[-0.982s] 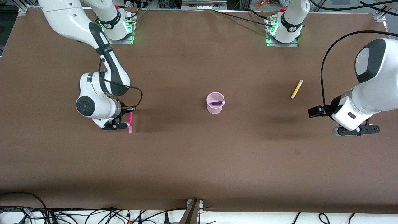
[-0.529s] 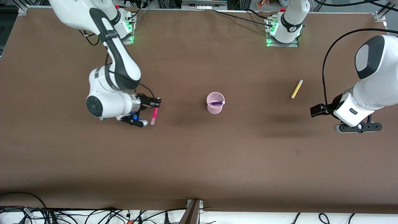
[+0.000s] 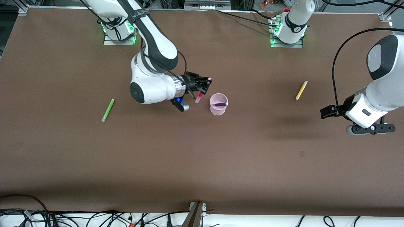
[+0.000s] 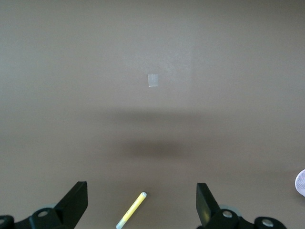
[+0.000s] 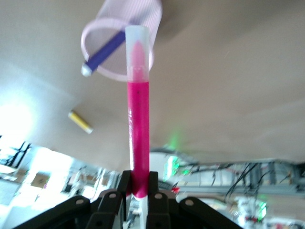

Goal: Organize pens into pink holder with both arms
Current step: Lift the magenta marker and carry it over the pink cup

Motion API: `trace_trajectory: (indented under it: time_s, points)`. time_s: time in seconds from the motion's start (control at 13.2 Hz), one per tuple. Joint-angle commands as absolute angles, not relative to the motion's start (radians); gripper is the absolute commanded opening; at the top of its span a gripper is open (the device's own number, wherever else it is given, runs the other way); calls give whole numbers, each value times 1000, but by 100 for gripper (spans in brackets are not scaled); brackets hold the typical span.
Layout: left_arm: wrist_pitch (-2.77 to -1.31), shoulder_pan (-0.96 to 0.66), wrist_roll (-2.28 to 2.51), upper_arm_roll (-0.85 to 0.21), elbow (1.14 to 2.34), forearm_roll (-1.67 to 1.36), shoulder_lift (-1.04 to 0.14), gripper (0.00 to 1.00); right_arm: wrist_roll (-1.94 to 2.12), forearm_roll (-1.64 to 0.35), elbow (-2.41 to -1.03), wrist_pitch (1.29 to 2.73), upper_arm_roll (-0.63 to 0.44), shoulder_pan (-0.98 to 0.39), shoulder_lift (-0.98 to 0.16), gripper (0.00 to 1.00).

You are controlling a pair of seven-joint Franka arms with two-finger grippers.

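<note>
Brown bench (image 3: pixel 202 164), cables at edge. Right gripper (image 3: pixel 202 90) clamps pink pen (image 3: pixel 198 98), tip slanting toward holder (image 3: pixel 218 104), probably just beside rim. Left gripper (image 4: pixel 142 210) spread, waiting over yellow pen.

Bare table surrounds the pink holder (image 3: pixel 218 108); only the purple pen (image 3: pixel 221 104) crosses its mouth.

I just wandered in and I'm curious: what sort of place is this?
Probably a robotics lab: two white arms bolted to a brown-covered table, loose cables along its edge. The right gripper holds a magenta pen beside a pink holder.
</note>
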State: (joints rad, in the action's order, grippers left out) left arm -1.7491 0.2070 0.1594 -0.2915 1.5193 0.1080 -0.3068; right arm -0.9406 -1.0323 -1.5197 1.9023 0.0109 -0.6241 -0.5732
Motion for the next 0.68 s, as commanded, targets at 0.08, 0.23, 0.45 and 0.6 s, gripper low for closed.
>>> trace_trajectory:
  time_s: [0.08, 0.23, 0.45, 0.6]
  points:
    - [-1749, 221, 130, -296, 1540, 83, -272, 100, -973, -1192, -1460, 1948, 2, -701, -640, 0]
    - [-1740, 204, 129, -288, 1542, 83, -265, 100, -962, -1192, -1460, 2008, 2, -745, -661, 0]
    - [-1733, 123, 118, -197, 1543, 78, -256, 100, -956, -1184, -1441, 2028, 2, -764, -696, 0]
    - [-1720, 25, 34, -48, 1548, 5, -241, 100, -945, -1175, -1410, 2028, 0, -764, -722, 0]
